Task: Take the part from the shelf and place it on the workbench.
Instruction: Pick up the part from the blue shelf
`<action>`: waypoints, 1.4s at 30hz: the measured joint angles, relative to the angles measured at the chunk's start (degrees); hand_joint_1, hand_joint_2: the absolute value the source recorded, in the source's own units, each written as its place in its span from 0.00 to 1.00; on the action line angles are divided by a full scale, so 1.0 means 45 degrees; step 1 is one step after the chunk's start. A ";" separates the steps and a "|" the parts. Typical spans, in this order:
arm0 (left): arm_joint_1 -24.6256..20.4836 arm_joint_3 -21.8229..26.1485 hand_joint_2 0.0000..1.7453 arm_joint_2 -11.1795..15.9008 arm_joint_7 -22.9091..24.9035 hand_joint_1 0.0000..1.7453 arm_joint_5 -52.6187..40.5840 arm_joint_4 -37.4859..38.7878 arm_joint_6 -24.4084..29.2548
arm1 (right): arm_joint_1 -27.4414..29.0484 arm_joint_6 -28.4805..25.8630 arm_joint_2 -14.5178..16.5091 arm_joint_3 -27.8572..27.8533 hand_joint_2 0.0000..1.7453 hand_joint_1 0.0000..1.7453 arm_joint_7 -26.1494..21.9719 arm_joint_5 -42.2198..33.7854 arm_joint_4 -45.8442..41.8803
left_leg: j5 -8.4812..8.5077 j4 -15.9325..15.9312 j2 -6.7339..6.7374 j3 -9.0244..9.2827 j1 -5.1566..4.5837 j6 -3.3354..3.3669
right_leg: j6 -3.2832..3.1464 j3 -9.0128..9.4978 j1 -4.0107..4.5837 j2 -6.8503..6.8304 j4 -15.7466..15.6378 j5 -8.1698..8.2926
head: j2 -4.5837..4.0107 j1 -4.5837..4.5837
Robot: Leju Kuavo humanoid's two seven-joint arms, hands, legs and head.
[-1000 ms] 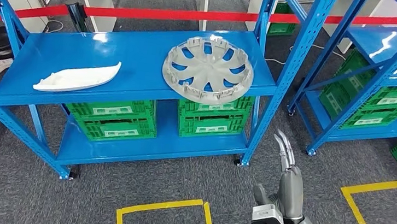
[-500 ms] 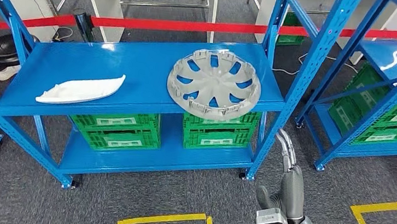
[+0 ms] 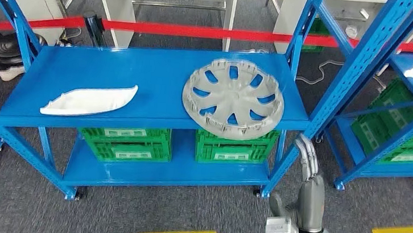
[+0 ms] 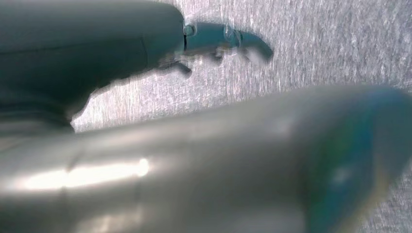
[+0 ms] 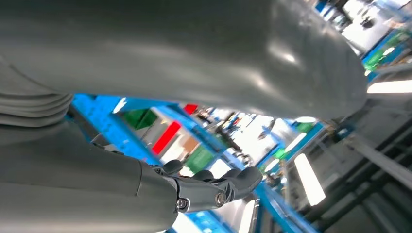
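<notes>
- The approach step is being carried out: nothing is being held yet, and the shelf (image 3: 156,83) is being faced from a short way off.
- Two parts are lying on the top blue deck: a grey wheel cover (image 3: 233,98) toward the right, its front rim reaching the deck's front edge, and a white trim piece (image 3: 89,99) toward the left, well apart from it.
- Which of the two is meant by the task cannot be told; the wheel cover is lying nearer to the raised arm, so it is being judged the likelier target.
- The right robot hand (image 3: 308,166) is being held low, in front of the shelf's right front post and below the deck; its fingers are extended and close together, with nothing between them.
- In the right wrist view the same robot hand (image 5: 209,187) is seen empty, fingers only slightly curved.
- The left robot hand (image 4: 218,41) is hanging over grey carpet, holding nothing, its fingers stretched out; it is blurred, so no more is being claimed.
- Green crates (image 3: 125,140) are being stored on the lower deck, under the parts.
- No counter is being shown in these views.
- Next, the right arm would need to be lifted above deck level and steered left, clear of the post, toward the cover's rim.
- The cover is broad and flat, so a grip at the overhanging front edge is being judged the easiest.
</notes>
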 joint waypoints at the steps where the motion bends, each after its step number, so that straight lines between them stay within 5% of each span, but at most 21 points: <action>1: -0.0002 0.0001 0.00 0.0000 0.0014 0.00 0.0002 -0.0004 0.0001 | -0.0026 -0.0095 0.0009 -0.0012 0.00 0.00 0.0023 0.0027 -0.0004 | -0.0003 0.0064 -0.0005 0.0068 -0.0009 -0.0106 | -0.0098 0.0136 -0.0014 0.0017 -0.0070 0.0042 | 0.0000 0.0010; 4: -0.0026 0.0001 0.00 0.0001 0.0053 0.00 0.0019 -0.0004 0.0004 | -0.0126 -0.0189 0.0033 -0.0019 0.00 0.00 0.0032 0.0064 -0.0007 | -0.0147 0.0930 0.0047 -0.0088 -0.0012 -0.0314 | -0.0360 0.0635 -0.0110 -0.0020 -0.0247 0.0302 | 0.0000 -0.0042; 8: -0.0031 0.0004 0.00 0.0007 0.0070 0.00 0.0079 -0.0002 0.0012 | -0.0211 -0.0164 0.0034 0.0115 0.00 0.00 0.0064 0.0081 0.0014 | -0.1141 0.3186 0.0098 -0.1823 0.0009 -0.0432 | -0.0484 0.0877 -0.0120 -0.0041 -0.0273 0.0052 | 0.0000 -0.0087; 10: 0.0019 0.0011 0.00 0.0024 0.0051 0.00 0.0095 -0.0002 0.0005 | -0.0240 -0.0009 0.0010 0.0242 0.00 0.00 0.0165 0.0048 0.0061 | -0.0788 0.2739 0.0118 -0.2032 0.0014 -0.0402 | -0.0441 0.1091 -0.0138 -0.0005 -0.0273 -0.0133 | 0.0000 -0.0090; 12: 0.0044 0.0016 0.00 0.0040 -0.0016 0.00 0.0086 -0.0001 -0.0015 | -0.0312 0.0255 -0.0053 0.0365 0.00 0.00 0.0318 0.0020 0.0136 | 0.0334 0.1270 0.0176 -0.1728 0.0002 -0.0365 | -0.0327 0.1354 -0.0158 0.0004 -0.0263 -0.0349 | 0.0000 -0.0088; 14: 0.0040 0.0016 0.00 0.0038 -0.0084 0.00 0.0052 0.0002 -0.0040 | -0.0399 0.0463 -0.0149 0.0477 0.00 0.00 0.0450 0.0030 0.0224 | 0.0819 0.0371 0.0252 -0.1481 -0.0033 -0.0238 | -0.0160 0.1508 -0.0141 -0.0001 -0.0291 -0.0553 | 0.0000 -0.0090; 18: 0.0065 0.0018 0.00 0.0032 -0.0131 0.00 -0.0008 0.0000 -0.0059 | -0.0527 0.0620 -0.0342 0.0599 0.00 0.00 0.0567 0.0071 0.0375 | 0.0806 0.0153 0.0201 -0.1121 -0.0002 0.0145 | 0.0146 0.1696 -0.0105 -0.0013 -0.0036 -0.0612 | 0.0000 -0.0078; 20: 0.0049 0.0018 0.00 0.0029 -0.0177 0.00 -0.0082 -0.0004 -0.0059 | -0.0684 0.0819 -0.0487 0.0627 0.00 0.00 0.0686 0.0156 0.0518 | 0.0716 0.0109 0.0178 -0.0893 0.0015 0.0281 | 0.0239 0.1180 -0.0124 -0.0011 0.0895 -0.0914 | 0.0000 -0.0045; 23: 0.0000 0.0016 0.00 0.0029 -0.0157 0.00 -0.0253 -0.0004 -0.0072 | -0.1012 0.1213 -0.0799 0.0700 0.75 0.00 0.0891 0.0353 0.1048 | 0.0559 0.0108 0.0140 -0.0766 -0.0007 0.0356 | 0.0327 -0.0376 -0.0127 -0.0006 0.2835 -0.1731 | 0.0000 -0.0017; 24: -0.0007 0.0015 0.00 0.0030 -0.0113 0.00 -0.0316 -0.0005 -0.0091 | -0.1183 0.1313 -0.0936 0.0746 1.00 0.00 0.0924 0.0402 0.1335 | 0.0490 0.0108 0.0122 -0.0705 -0.0016 0.0359 | 0.0312 -0.0702 -0.0125 -0.0006 0.2968 -0.1696 | 0.0000 -0.0013; 25: -0.0018 0.0011 0.00 0.0030 -0.0062 0.00 -0.0379 -0.0006 -0.0117 | -0.1427 0.1387 -0.1096 0.0800 1.00 0.00 0.0945 0.0430 0.1699 | 0.0416 0.0109 0.0109 -0.0615 -0.0028 0.0355 | 0.0267 -0.0812 -0.0117 -0.0005 0.2674 -0.1360 | 0.0000 -0.0013; 27: -0.0055 -0.0002 0.00 -0.0006 0.0016 0.00 -0.0474 -0.0006 -0.0163 | -0.2119 0.1429 -0.1462 0.0907 1.00 0.00 0.0980 0.0516 0.2621 | 0.0261 0.0100 0.0107 -0.0426 -0.0046 0.0331 | 0.0092 -0.0548 -0.0054 0.0009 0.1207 -0.0061 | 0.0000 -0.0008; 29: -0.0129 -0.0012 0.00 -0.0065 0.0061 0.00 -0.0528 0.0000 -0.0185 | -0.2956 0.1349 -0.1875 0.1040 1.00 0.00 0.1083 0.0734 0.3787 | 0.0149 0.0065 0.0103 -0.0322 -0.0057 0.0244 | -0.0069 -0.0314 0.0072 0.0040 0.0153 0.0511 | 0.0000 -0.0008; 33: -0.0243 -0.0022 0.00 -0.0104 0.0159 0.00 -0.0590 0.0001 -0.0215 | -0.4455 0.1140 -0.2593 0.1354 1.00 0.00 0.1270 0.1105 0.5909 | 0.0085 -0.0059 0.0107 -0.0106 -0.0101 0.0169 | -0.0037 -0.0045 0.0097 0.0080 -0.0315 0.0924 | 0.0000 -0.0008; 42: -0.0274 -0.0109 0.00 -0.0100 0.0472 0.00 -0.0904 0.0004 -0.0424 | -0.6205 0.1127 -0.3670 0.2029 1.00 0.00 0.1100 0.1435 0.8770 | 0.0058 -0.0470 0.0122 0.0114 -0.0115 0.0069 | -0.0157 0.0067 0.0084 0.0076 -0.0361 0.0804 | 0.0000 -0.0033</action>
